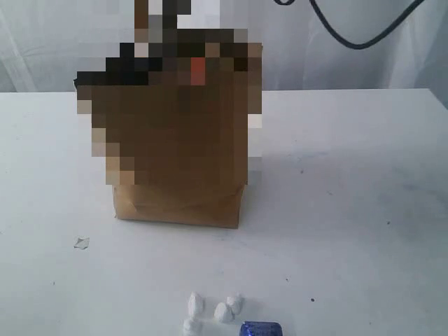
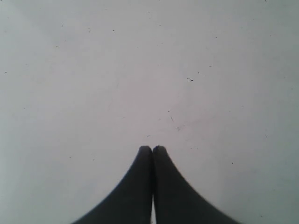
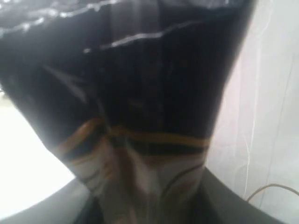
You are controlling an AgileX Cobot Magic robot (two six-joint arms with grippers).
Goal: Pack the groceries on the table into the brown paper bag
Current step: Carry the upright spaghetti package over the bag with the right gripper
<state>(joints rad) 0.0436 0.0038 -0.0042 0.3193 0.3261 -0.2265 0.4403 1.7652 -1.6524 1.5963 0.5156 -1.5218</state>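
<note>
At the bottom edge of the exterior view lie white lumps (image 1: 213, 309) and a blue thing (image 1: 261, 329), seemingly not yet packed. The paper bag (image 1: 178, 203) stands mid-frame on the white, speckled bench (image 1: 350, 210). The left end effector (image 2: 152, 149) is closed and empty. The right end effector (image 3: 149, 207) clamps a dark package (image 3: 140, 93), probably bound for the bag. A pale curtain (image 1: 56, 49) hangs behind, with a black cable (image 1: 364, 42) at upper right.
</note>
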